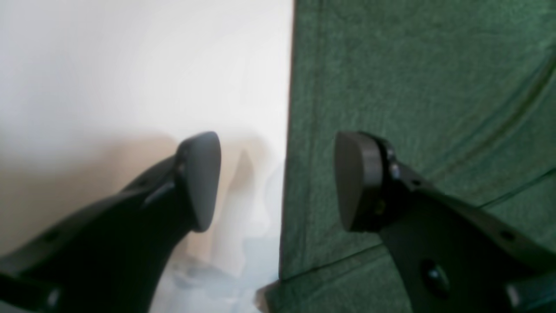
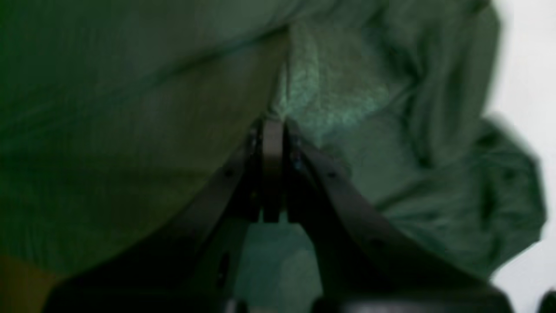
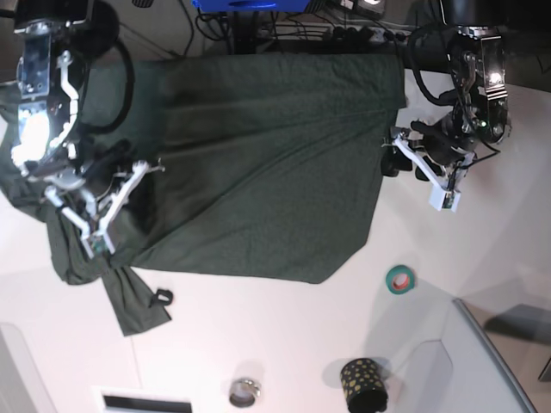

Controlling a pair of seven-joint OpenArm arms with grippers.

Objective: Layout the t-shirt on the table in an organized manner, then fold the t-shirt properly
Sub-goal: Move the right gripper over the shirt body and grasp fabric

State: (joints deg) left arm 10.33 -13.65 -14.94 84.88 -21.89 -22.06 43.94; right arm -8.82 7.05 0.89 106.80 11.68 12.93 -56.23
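Note:
The dark green t-shirt (image 3: 267, 163) lies spread over the white table (image 3: 284, 344), bunched at the base view's left. My left gripper (image 1: 278, 182) is open at the shirt's straight edge (image 3: 392, 159), with one finger (image 1: 202, 178) over bare table and the other finger (image 1: 354, 180) over fabric (image 1: 412, 78). Nothing is between them. My right gripper (image 2: 273, 126) is shut, its tips pinching a raised fold of the t-shirt (image 2: 339, 100). In the base view it sits at the bunched left side (image 3: 153, 165).
A teal tape roll (image 3: 399, 279), a black cup with gold dots (image 3: 363, 384) and a small metal ring (image 3: 244, 391) sit on the near part of the table. A grey bin corner (image 3: 504, 353) is at lower right. A small black item (image 3: 160, 298) lies by the shirt's hanging strip. Cables run along the far edge.

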